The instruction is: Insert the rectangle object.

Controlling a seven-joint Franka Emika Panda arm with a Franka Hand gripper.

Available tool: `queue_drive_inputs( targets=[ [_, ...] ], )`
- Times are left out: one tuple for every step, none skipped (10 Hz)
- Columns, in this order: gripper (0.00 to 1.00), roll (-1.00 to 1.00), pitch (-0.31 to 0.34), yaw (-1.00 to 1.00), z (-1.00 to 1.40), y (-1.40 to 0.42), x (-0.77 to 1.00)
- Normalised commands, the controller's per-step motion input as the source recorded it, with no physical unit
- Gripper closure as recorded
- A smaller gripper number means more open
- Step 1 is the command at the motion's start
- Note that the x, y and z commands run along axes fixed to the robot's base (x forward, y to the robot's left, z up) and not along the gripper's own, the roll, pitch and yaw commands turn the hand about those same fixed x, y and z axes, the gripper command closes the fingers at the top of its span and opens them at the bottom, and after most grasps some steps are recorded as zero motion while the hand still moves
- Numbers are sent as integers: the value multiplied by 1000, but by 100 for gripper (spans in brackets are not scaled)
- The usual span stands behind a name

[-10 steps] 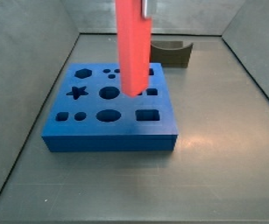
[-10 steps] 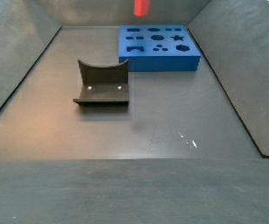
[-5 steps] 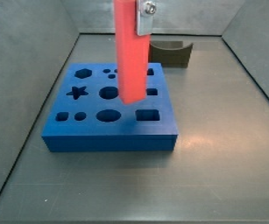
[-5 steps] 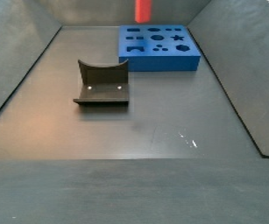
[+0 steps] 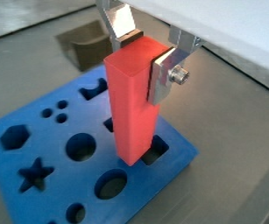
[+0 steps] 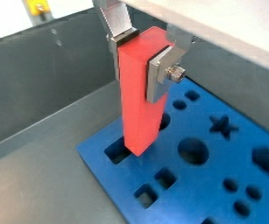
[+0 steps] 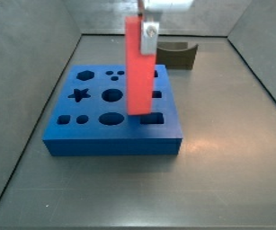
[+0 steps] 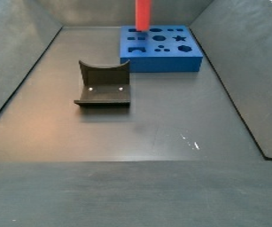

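One red bar, one blue block, one olive block. Bar long, slim, plain, upright, pinched near its top by the jaws, lower end over the rectangular hole at the block's 4 o'clock corner.

Dark grey surface was noted, matte, enclosed on its sides by grey walls sloped outward. A small glint of light was recorded on it. A pale bright area was seen beyond the wall rim.
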Motion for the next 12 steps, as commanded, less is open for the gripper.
queue_drive_inputs(
  targets=[
    [100, 64, 0, -306, -109, -229, 603],
    [100, 84, 0, 0, -160, -166, 246],
    [100, 130, 0, -43, -134, -346, 440],
    [100, 149, 0, -43, -160, -223, 400],
    [100, 157, 0, -34, -171, 0, 91],
    [100, 100, -67, -26, -251, 0, -137],
    [100, 47, -87, -129, -391, -37, -131],
    [100, 0, -111, -240, -434, -97, -174],
    [100, 0, -91, -183, -351, -111, -89],
    [100, -19, -86, -37, -277, -49, 0],
    [100, -37, -64, 0, -294, 0, 0],
    [100, -10, -50, -14, -363, -23, 11]
  ],
)
